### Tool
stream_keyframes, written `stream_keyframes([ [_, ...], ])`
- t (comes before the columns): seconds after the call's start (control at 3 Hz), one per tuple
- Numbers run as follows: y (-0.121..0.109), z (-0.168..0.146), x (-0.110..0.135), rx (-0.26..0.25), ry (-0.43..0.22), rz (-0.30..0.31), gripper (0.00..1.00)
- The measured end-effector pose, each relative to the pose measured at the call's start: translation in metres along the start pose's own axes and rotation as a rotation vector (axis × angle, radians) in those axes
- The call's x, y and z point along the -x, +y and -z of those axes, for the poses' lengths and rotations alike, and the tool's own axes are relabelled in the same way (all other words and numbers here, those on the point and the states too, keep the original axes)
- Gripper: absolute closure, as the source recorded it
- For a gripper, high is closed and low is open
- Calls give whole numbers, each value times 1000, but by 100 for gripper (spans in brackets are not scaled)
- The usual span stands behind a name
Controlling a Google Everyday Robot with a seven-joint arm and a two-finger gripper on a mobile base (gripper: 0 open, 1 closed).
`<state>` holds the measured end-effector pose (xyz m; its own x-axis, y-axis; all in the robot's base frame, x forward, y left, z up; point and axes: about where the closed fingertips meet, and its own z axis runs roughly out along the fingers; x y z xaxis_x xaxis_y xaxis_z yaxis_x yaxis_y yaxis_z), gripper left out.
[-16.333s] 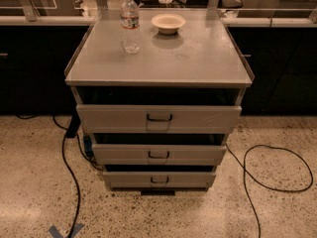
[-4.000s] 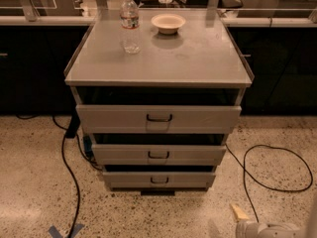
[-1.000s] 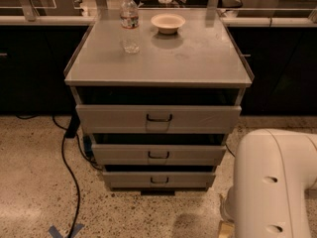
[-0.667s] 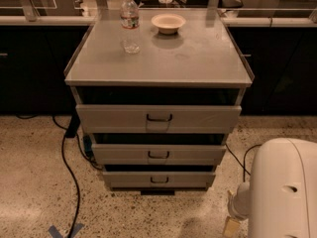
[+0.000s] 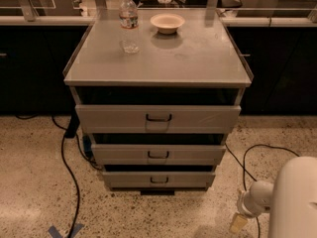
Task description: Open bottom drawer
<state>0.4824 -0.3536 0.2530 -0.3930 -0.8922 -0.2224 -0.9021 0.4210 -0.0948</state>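
Looks like the pincer [image 5: 238,222] (can't tell if open or closed) sits low and right of the bottom drawer [image 5: 129,179], whose sideways-running handle [image 5: 159,180] lies up-left.

No legible text, not even on the label of the bottle [image 5: 129,21], well up-left of the gripper [image 5: 238,223] low at right.

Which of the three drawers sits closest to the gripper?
The bottom drawer, with the slimmest, lowest front; the gripper hangs low to its right, just above the floor.
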Motion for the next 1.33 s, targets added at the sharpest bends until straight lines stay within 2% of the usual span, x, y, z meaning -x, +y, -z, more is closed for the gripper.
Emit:
stream_keyframes([
  [0.33, 1, -1, 0, 2, 0, 1, 0],
  [0.67, -5, -4, -8, 32, 1, -26, 0],
  [1.0, 2, -25, -25, 116, -5, -38, 0],
  [1.33, 9, -45, -29, 177, -10, -6, 0],
])
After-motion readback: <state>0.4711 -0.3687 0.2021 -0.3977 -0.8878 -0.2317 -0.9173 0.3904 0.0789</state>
